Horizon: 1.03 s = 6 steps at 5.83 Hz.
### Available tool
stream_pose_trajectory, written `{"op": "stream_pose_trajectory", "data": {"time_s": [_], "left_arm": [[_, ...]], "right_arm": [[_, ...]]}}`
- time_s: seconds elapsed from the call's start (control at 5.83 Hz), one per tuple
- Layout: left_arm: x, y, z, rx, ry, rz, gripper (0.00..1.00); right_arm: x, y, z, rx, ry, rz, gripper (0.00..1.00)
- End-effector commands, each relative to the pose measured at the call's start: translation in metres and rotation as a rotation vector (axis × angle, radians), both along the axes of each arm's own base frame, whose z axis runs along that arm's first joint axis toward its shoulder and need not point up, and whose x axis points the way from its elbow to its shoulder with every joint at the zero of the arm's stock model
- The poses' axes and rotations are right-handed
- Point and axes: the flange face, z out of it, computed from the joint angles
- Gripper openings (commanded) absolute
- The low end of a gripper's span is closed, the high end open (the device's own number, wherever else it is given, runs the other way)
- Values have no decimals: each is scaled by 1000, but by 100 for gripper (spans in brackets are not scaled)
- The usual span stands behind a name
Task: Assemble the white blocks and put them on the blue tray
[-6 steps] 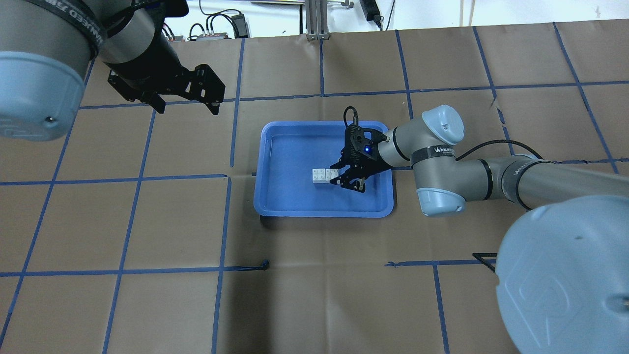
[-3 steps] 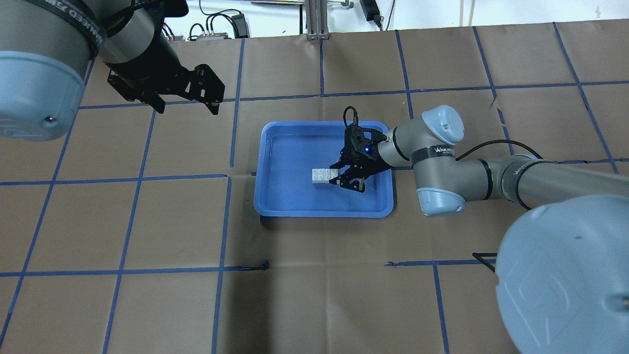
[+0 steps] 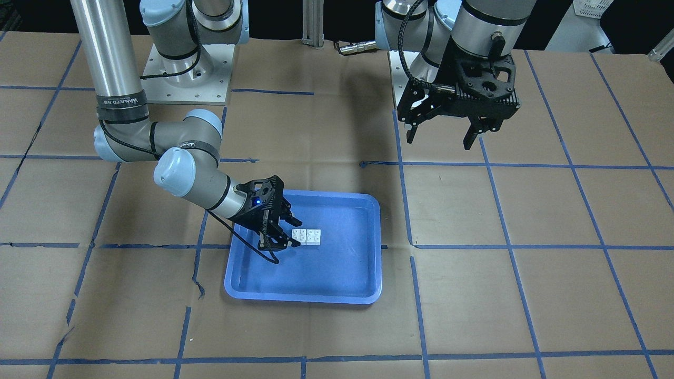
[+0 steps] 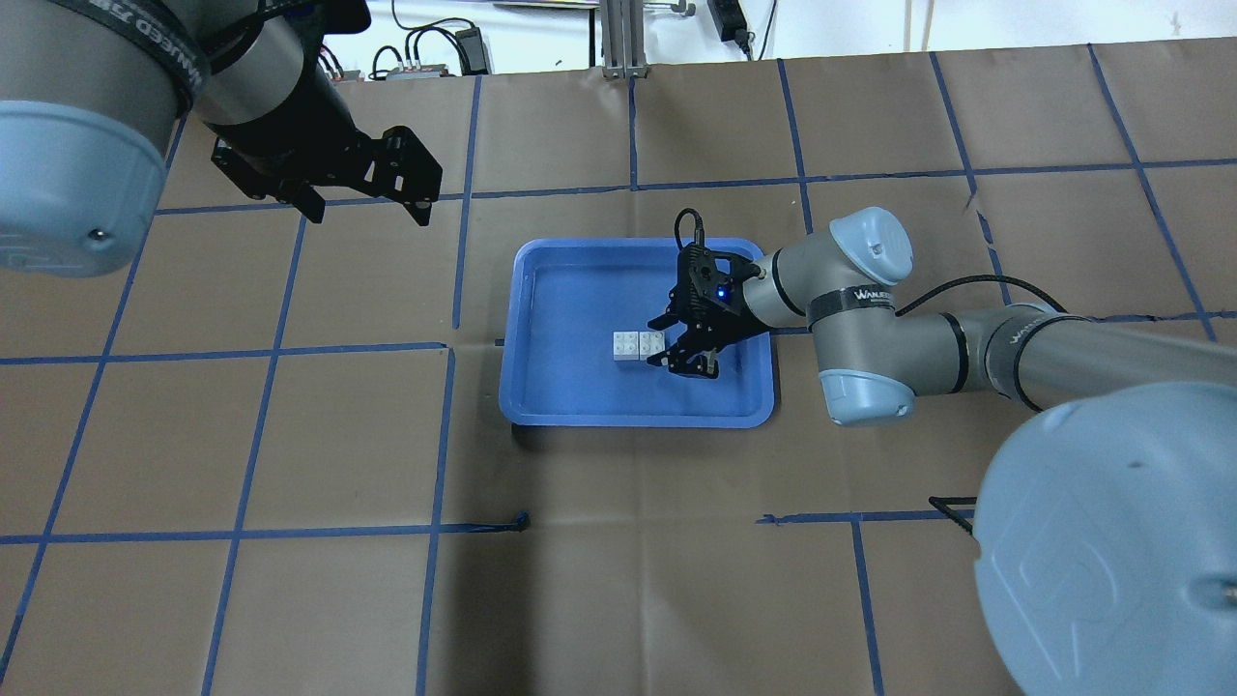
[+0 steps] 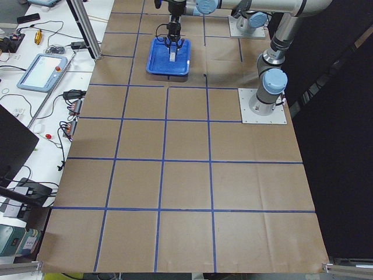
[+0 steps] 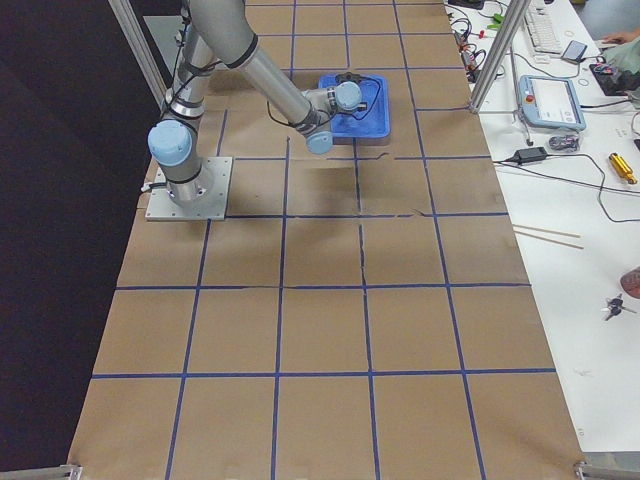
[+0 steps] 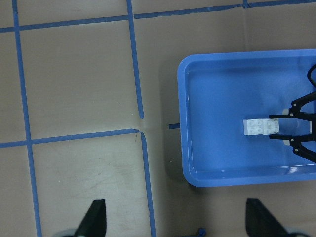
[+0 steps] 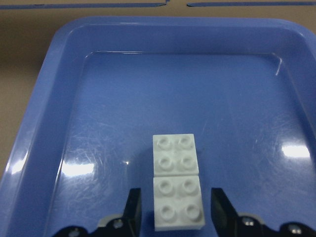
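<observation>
The two white blocks lie side by side and touching, studs up, on the floor of the blue tray. They also show in the overhead view, the front view and the left wrist view. My right gripper is low in the tray, open. Its fingers straddle the nearer block with a small gap on each side. My left gripper is open and empty, high above the table, away from the tray.
The table is covered in brown paper with a blue tape grid. My right arm's wrist hangs just beside the tray's right rim. Cables and a metal post are at the table's far edge.
The right gripper's fingers have spread slightly apart around the white block. The blocks and the left arm have not moved.
</observation>
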Motion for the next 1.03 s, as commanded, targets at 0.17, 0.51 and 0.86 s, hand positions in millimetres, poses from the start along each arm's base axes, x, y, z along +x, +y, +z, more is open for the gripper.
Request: {"op": "stream_pose_trajectory", "data": {"time_s": [0.17,0.51,0.86], "left_arm": [[0,0,0,-2,0,0,99],[0,0,0,-2,0,0,99],[1,0,0,-2,0,1,99]], "right_arm": [[-1,-8,11,-23,12,-10,99],[-9,-25,49,23,87,-201,100],[-19,-15,87,203,148,-443,100]]}}
